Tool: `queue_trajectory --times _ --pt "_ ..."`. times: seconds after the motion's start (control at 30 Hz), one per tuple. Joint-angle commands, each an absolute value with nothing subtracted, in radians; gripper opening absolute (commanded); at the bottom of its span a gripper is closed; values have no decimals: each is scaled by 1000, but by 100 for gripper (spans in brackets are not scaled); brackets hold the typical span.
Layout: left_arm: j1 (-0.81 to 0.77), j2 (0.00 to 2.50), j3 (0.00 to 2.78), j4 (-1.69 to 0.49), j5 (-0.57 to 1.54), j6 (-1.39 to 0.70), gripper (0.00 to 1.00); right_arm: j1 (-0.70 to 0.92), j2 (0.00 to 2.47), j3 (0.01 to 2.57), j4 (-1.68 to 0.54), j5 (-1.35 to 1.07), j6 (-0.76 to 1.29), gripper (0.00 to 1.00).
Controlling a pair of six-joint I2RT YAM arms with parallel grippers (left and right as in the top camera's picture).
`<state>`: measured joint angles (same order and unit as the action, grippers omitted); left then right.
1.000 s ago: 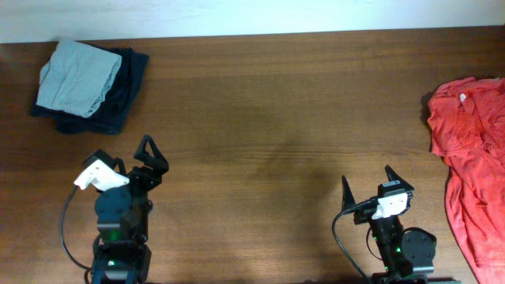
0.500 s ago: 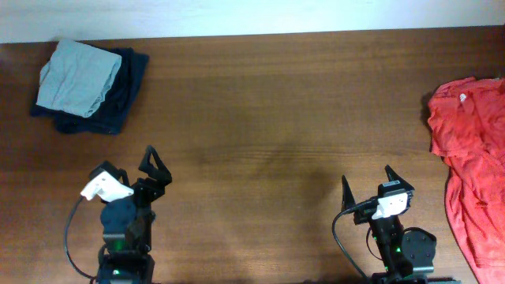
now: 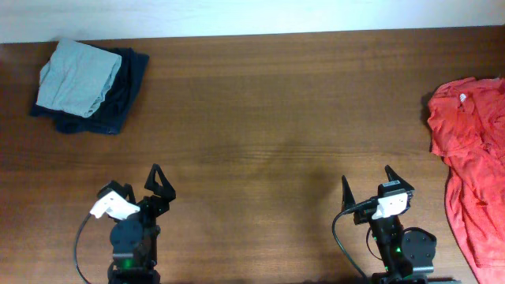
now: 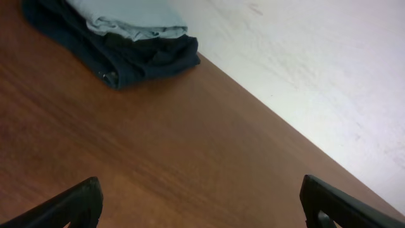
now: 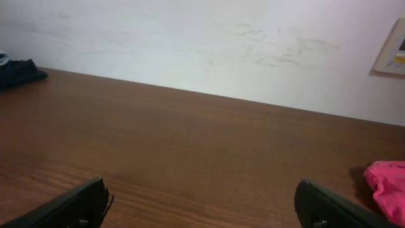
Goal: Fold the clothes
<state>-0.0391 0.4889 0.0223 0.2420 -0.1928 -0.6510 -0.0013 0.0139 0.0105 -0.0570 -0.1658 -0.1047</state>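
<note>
- Overhead: the grey T-shirt [image 3: 79, 76] lies folded on the navy garment [image 3: 122, 99], far left on the table [image 3: 260, 118]; the red shirt [image 3: 473, 158] lies crumpled far right.
- Both arms' jaws are spread wide and empty.
- Next, probably: flatten the red shirt.

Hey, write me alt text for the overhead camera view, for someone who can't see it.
A folded grey-teal T-shirt lies on a dark navy garment at the far left of a wooden table; a red shirt lies unfolded at the right edge. The left gripper and right gripper rest open and empty near the bottom edge.
</note>
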Motion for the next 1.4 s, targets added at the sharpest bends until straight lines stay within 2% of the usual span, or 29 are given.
queue_trajectory --times 0.0,0.37,0.7,0.9,1.37 --pt "-44 458 8 237 -210 -618 99 -9 6 6 -64 -164 -103 99" --pt "-44 276 8 162 -205 -349 99 -9 6 6 -64 -164 -103 99" --pt "-44 85 8 -68 -196 -182 99 -9 6 6 -64 -164 -103 99" --pt "-90 14 9 -69 -146 61 99 -9 6 6 -64 -165 -103 99" --pt "-109 6 9 -69 -146 77 99 -9 6 6 -64 -164 -103 99"
